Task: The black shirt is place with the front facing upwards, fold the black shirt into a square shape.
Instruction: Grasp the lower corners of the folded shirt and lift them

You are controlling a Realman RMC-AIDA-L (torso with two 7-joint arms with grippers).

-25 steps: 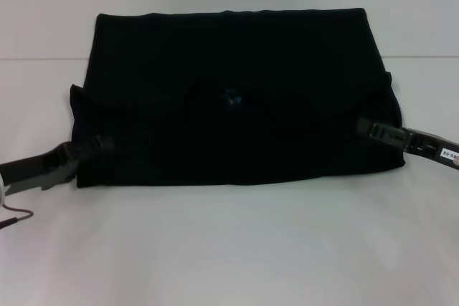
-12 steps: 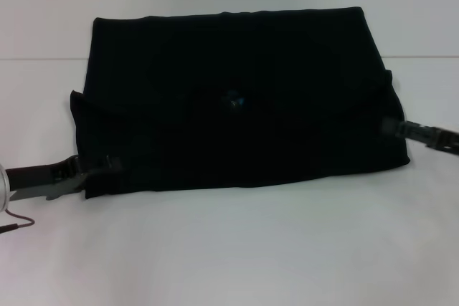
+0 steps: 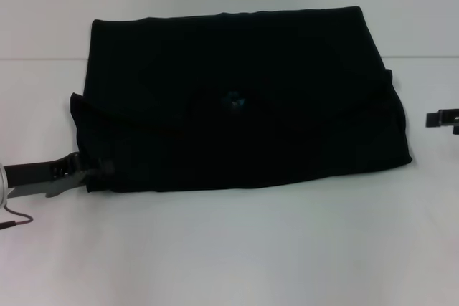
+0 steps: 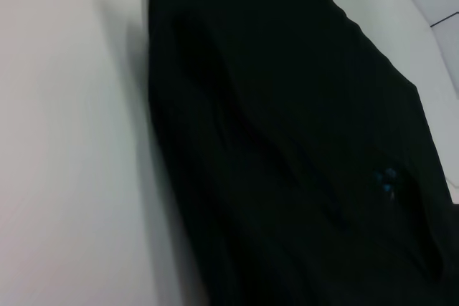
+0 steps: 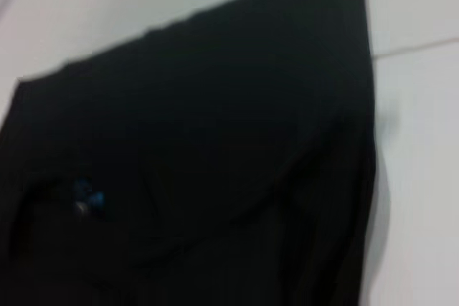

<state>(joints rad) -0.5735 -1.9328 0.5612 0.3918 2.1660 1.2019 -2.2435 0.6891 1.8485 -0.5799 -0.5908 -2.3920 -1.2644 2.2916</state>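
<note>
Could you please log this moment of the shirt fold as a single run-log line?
black shirt: folded rectangle, blue neck label up | left hand: at shirt's near left corner | right hand: off cloth, beside right edge

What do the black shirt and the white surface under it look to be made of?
The black shirt looks like soft matte knit cloth: it lies in limp layers with rounded folds and soaks up light. The white table looks hard, smooth and faintly glossy, perhaps laminate, with a thin seam line; I cannot tell the exact material.
</note>
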